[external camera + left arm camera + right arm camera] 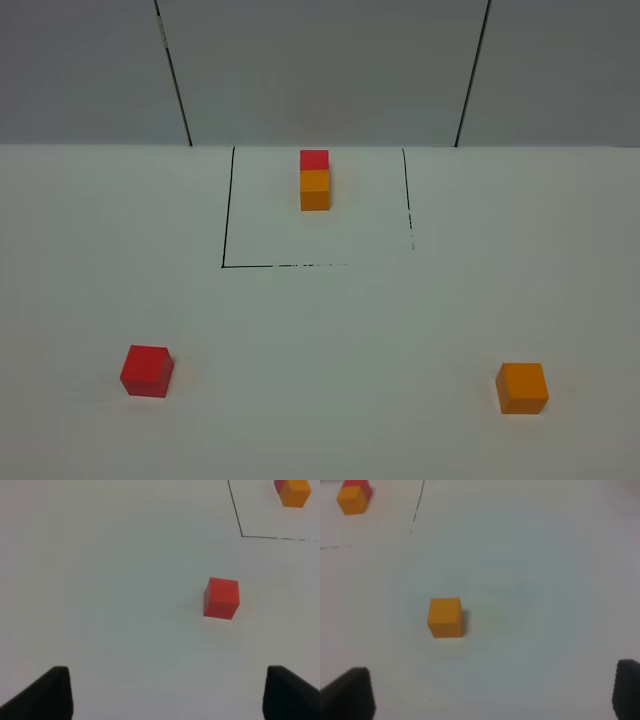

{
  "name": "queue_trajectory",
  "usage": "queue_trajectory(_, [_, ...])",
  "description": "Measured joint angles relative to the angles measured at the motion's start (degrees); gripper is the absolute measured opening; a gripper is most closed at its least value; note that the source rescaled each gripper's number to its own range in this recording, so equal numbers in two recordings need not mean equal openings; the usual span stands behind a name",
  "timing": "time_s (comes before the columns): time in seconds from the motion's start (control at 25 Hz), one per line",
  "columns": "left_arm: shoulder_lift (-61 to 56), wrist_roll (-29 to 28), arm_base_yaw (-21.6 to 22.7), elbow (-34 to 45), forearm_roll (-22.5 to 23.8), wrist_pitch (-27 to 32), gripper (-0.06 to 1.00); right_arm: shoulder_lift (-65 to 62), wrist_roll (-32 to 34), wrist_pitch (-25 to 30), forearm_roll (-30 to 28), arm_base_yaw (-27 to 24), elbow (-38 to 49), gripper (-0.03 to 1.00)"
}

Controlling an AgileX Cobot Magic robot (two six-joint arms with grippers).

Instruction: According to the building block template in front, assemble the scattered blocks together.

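The template is a red cube joined to an orange cube, standing at the back inside a thin black drawn square. A loose red cube lies at the front left and a loose orange cube at the front right. Neither arm shows in the high view. In the left wrist view the red cube rests well ahead of my open left gripper, clear of both fingers. In the right wrist view the orange cube lies ahead of my open right gripper, untouched.
The white table runs back to a grey panelled wall. The template shows at a corner of the left wrist view, and the template at a corner of the right wrist view too.
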Motion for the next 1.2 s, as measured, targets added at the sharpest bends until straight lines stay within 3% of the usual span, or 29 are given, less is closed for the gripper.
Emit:
queue_trajectory(0.36, [5.96, 3.44, 0.00, -0.18, 0.54, -0.23, 0.67, 0.00, 0.33, 0.00, -0.04, 0.00, 0.00, 0.87])
queue_trajectory(0.76, [10.77, 8.44, 0.00, -2.46, 0.48, -4.73, 0.68, 0.00, 0.33, 0.00, -0.04, 0.00, 0.00, 0.85])
queue_trajectory(1.2, [36.84, 9.87, 0.00, -9.36, -1.49, -4.35, 0.68, 0.00, 0.33, 0.00, -0.04, 0.00, 0.00, 0.82])
